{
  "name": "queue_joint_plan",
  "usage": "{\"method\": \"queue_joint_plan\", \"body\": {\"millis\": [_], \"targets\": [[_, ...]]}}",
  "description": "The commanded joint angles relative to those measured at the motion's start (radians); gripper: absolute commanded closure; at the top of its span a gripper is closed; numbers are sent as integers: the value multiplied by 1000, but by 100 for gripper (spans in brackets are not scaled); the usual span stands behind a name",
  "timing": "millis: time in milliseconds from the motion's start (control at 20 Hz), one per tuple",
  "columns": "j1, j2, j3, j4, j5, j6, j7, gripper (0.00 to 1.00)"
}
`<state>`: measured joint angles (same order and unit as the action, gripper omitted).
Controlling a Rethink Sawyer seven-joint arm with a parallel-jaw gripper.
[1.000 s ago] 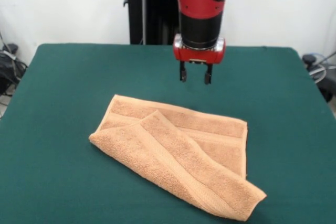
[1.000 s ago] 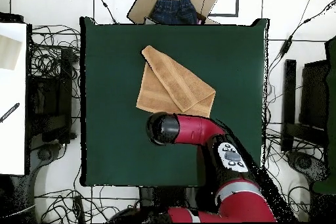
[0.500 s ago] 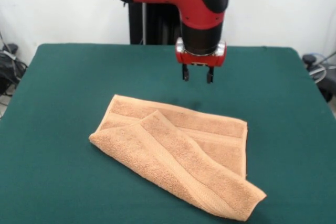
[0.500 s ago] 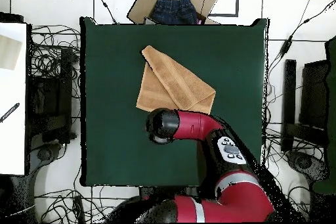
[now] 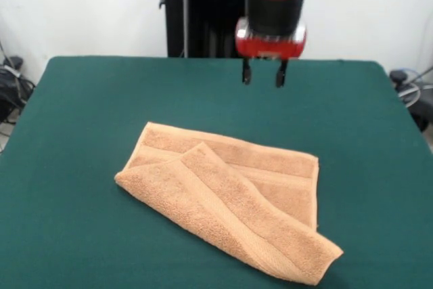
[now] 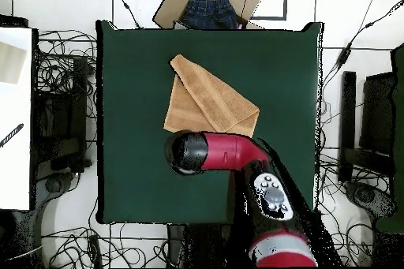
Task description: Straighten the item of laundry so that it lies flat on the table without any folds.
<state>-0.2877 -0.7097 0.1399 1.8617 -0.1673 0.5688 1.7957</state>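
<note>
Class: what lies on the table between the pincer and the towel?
Nothing: only bare green table separates the pincer from the towel, seen in the front view.

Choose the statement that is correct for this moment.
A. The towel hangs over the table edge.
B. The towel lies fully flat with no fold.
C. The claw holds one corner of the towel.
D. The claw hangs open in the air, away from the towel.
D: in the front view the claw is open and empty above the table, while the towel lies folded over itself, untouched.
</note>
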Motion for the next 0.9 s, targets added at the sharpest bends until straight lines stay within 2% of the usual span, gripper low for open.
{"method": "queue_joint_plan", "body": {"millis": [50, 150, 300, 450, 700, 900], "targets": [[68, -373, -16, 258, 11, -79, 131, 0], [82, -407, -34, 296, 7, -108, 146, 0], [87, -394, -43, 311, -16, -168, 158, 0], [81, -343, -34, 319, -29, -237, 160, 0], [68, -225, -28, 254, -40, -299, 136, 0], [43, -202, -14, 248, -36, -308, 107, 0]]}}
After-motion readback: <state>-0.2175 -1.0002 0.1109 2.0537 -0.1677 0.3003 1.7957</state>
